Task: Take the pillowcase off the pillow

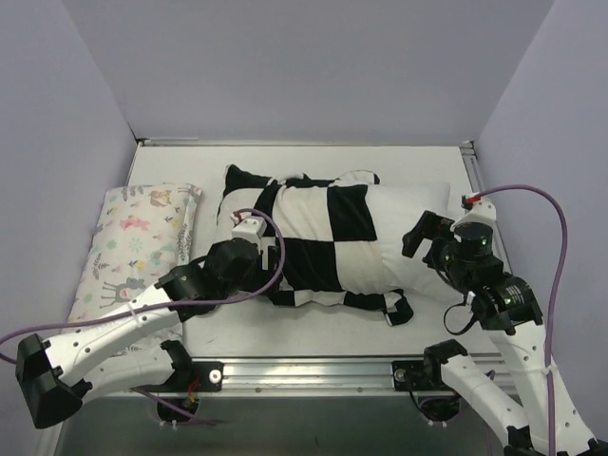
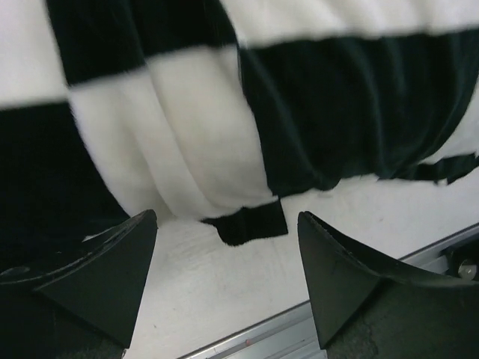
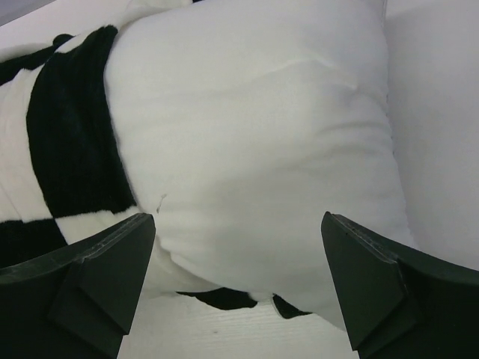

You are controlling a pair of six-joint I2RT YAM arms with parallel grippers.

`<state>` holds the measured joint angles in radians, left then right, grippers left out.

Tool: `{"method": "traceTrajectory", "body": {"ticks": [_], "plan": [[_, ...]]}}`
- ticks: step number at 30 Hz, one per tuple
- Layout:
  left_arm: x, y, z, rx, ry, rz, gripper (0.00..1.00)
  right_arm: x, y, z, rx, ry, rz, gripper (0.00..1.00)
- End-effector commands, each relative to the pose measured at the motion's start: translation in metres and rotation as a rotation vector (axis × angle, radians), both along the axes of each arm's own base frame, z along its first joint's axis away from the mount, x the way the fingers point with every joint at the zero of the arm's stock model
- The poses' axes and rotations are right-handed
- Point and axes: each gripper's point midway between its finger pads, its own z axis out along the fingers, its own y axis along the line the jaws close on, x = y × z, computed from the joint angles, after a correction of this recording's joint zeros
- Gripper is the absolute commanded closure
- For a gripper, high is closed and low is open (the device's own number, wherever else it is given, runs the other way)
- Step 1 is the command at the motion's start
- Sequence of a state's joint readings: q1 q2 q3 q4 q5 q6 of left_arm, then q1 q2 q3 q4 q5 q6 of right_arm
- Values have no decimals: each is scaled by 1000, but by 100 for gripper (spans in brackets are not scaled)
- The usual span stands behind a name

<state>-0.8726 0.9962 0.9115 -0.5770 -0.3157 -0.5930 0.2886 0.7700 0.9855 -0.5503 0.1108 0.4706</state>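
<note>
Nearest, at the black two-finger left gripper (image 2: 226,224): jaws spread wide, gripping nothing. Between the tips and just ahead, a small black corner tab of the plush black-and-white checkerboard fabric pillowcase (image 2: 329,112), lying on the white table (image 2: 224,292). Beyond the tips, the bunched folds of the cover's long edge, filling everything ahead.

At the black right gripper (image 3: 238,224): jaws likewise wide apart, empty. Straight ahead of the gap, the bare end of the plump plain white pillow (image 3: 254,127), poking out of the case. Left of the jaws, the checkered hem ringing it.

Farther off, from above: case on most of the pillow, only the end toward the right jaws uncovered, so most of the stripping judged not yet done. Out past the left arm, a pastel floral deer-print pillow (image 1: 142,237), no part of the job.

Risks, as judged:
- Closing the left jaws too deep and pinching stuffing with the fabric, so dragging both together.
- Nipping only the loose tab and slipping off the plush.
- Clamping the right jaws too shallow on the soft corner and losing the anchor, letting the pillow slide along inside its cover.
- Sweeping leftward into the floral pillow.
</note>
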Motion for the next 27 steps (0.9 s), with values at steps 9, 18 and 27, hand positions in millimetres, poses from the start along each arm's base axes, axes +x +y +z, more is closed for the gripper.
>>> {"method": "traceTrajectory", "body": {"ticks": [9,18,27], "plan": [[13,-35,-56,-69,-11,144,16,-21,14,-121,-89,227,-19,0],[51,-23,-13,121,-132,218,100,20,23,-56,-115,92,0,100],[12,30,140,101,-344,166,100,-2,30,86,-51,-105,142,100]]}}
